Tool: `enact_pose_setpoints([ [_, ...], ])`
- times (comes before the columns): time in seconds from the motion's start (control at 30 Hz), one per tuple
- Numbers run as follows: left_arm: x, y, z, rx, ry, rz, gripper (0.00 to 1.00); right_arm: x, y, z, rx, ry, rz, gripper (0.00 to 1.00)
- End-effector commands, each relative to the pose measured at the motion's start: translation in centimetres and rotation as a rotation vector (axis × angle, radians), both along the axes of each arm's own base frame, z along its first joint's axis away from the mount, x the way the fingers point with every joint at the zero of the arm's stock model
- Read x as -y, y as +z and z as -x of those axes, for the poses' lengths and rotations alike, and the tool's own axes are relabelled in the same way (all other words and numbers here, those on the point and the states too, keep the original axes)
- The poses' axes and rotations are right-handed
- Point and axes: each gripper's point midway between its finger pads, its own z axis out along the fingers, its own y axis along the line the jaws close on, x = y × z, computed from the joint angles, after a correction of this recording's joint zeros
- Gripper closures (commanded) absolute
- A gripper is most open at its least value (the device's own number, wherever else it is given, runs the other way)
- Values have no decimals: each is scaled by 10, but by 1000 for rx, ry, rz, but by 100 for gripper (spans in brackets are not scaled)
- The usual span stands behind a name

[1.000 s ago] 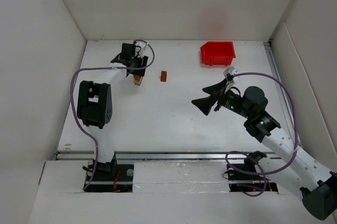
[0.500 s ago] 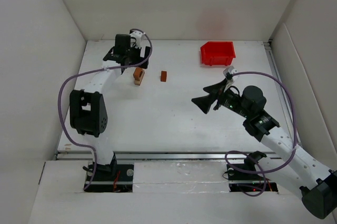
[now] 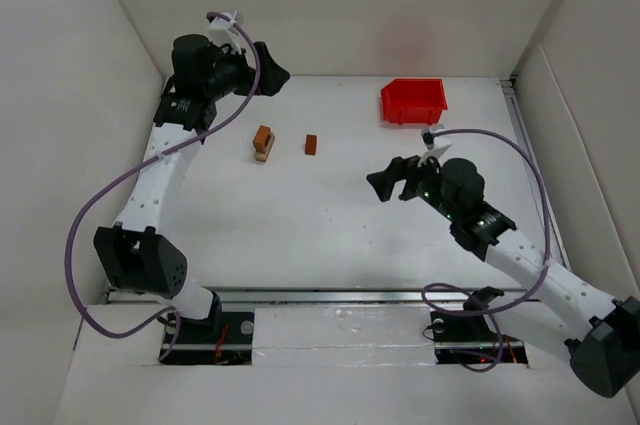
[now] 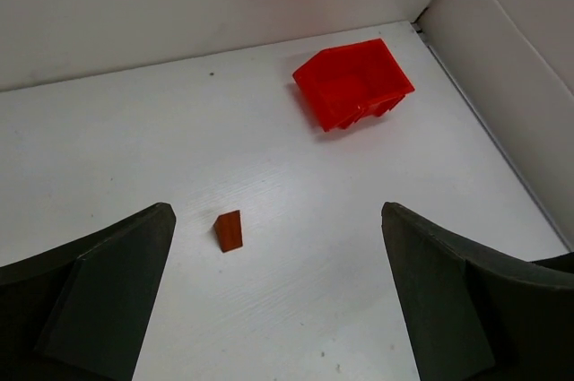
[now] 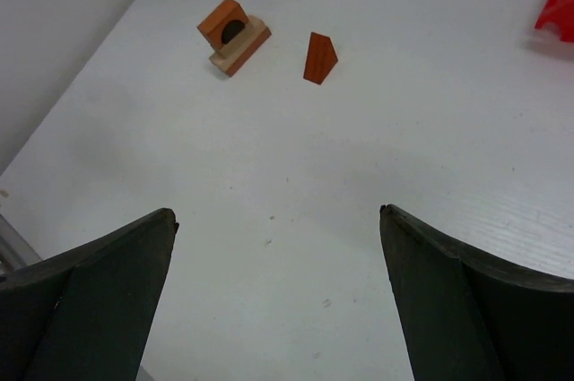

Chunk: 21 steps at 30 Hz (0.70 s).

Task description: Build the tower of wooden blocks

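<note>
From above, your left gripper [image 3: 272, 75] hangs high near the back wall, spread and empty. The tower [image 3: 263, 142] stands on the table [image 3: 300, 215] below it: a tan bar with a reddish arch piece on top. One loose block [image 3: 311, 145] sits just to its right, apart from it. The bin [image 3: 413, 100] is well off at the far right. Your right gripper [image 3: 388, 180] hovers mid-table, pointed toward the blocks.

In the left wrist view, the left fingers [image 4: 99, 300] stand wide apart with nothing between them. The block lies between them on the table far below, the bin beyond.

In the right wrist view, the right fingers [image 5: 90, 291] are also wide apart and empty, framing tower and block ahead.

By my read, you are between placements, and the wedge-like block is next. Descend over it, square the jaws to its flat sides, and close gently. Set it down lightly, since the arch piece may shift.
</note>
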Motion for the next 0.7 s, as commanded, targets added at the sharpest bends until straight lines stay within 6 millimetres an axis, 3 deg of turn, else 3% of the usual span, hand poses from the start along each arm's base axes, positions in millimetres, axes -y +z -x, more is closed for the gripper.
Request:
enact_pose_setpoints([
  [0.0,-14,28,8,-46,110,72,1,-13,-6,-22,-36,-83,9,0],
  [0.03,-26,29,13,-62,182,63,1,-19,-10,-26,-52,-121,26,0],
  [0.07,-51,20,11,-97,333,35,1,-31,-22,-42,-95,-148,71,0],
  [0.1,-60,2,16,-135,392,24,1,-39,-27,-51,-115,-165,95,0],
  [0.17,-80,8,35,-108,497,40,1,-55,-41,-69,-171,-182,151,0],
  [0.2,-85,-3,50,-120,516,38,1,-73,-47,-95,-196,-196,187,0],
  [0.27,-90,-10,59,-114,532,25,1,-83,-61,-116,-240,-244,271,0],
  [0.3,-91,-25,64,-142,532,9,1,-102,-71,-144,-252,-264,296,0],
  [0.33,-101,-24,68,-131,578,-4,1,-109,-81,-156,-271,-274,328,0],
  [0.4,-103,-41,71,-152,588,-15,1,-120,-104,-169,-340,-280,393,1],
  [0.43,-101,-37,73,-139,578,-4,1,-137,-113,-187,-345,-277,392,2],
  [0.53,-88,-33,75,-128,506,33,1,-156,-135,-205,-353,-290,401,3],
  [0.67,-76,-30,80,-119,437,60,1,-163,-153,-219,-364,-321,408,6],
])
